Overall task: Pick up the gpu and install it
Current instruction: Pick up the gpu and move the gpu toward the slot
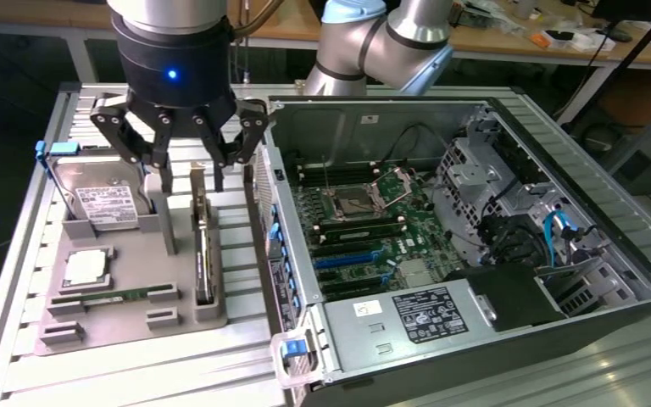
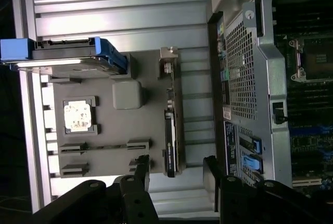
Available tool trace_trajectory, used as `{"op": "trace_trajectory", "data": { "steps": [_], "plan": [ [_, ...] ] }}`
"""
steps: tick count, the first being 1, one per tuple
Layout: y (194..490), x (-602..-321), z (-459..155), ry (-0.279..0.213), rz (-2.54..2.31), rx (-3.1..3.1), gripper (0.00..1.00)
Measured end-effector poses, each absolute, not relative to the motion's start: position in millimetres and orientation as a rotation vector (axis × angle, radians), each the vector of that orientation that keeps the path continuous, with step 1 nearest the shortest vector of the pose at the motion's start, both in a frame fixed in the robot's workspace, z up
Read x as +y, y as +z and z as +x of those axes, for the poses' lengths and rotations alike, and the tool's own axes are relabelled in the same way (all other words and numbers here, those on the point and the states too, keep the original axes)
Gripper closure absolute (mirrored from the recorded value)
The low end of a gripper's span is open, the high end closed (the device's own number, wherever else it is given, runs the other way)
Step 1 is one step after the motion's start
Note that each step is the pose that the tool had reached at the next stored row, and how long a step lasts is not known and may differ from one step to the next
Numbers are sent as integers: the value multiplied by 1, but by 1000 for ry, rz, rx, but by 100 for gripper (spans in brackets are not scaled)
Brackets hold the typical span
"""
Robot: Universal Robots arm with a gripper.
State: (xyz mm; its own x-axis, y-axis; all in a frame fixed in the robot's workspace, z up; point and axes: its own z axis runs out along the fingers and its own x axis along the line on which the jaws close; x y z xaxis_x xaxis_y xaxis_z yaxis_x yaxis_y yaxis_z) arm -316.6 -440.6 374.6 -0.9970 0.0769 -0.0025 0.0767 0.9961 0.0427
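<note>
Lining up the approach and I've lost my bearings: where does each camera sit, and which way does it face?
Exterior view: off the arm, raised, looking down at the table; shows the arm and open hand over the gray holder.
Wrist view: on the wrist, looking straight down past the hand's fingertips at the holder.
Both show: the gpu on edge in the holder, the hard drive, the computer case.

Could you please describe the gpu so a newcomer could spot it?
Beside the open computer case lies a grey plastic tray. The gpu is the thin black card standing on edge nearest the case, its silver bracket setting it apart.
</note>
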Motion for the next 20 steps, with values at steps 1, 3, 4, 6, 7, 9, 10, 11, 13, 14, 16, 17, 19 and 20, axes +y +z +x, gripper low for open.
{"op": "trace_trajectory", "data": {
  "steps": [1, 3, 4, 6, 7, 9, 10, 11, 13, 14, 16, 17, 19, 20],
  "plan": [
    [373, -441, -317, 67, 121, 3134, 46],
    [370, -441, -317, 67, 120, 3134, 46],
    [368, -441, -317, 67, 120, 3134, 46],
    [364, -441, -317, 67, 121, 3134, 46],
    [362, -440, -317, 67, 121, 3134, 46],
    [358, -440, -317, 67, 121, 3134, 46],
    [357, -440, -317, 67, 121, 3134, 46],
    [355, -440, -317, 67, 121, 3134, 46],
    [351, -440, -317, 67, 121, 3134, 46],
    [349, -440, -317, 67, 121, 3134, 46],
    [344, -440, -318, 67, 121, 3134, 46],
    [342, -440, -318, 67, 122, 3134, 46],
    [338, -440, -318, 67, 122, 3134, 46],
    [335, -440, -318, 67, 122, 3134, 46]
  ]
}}
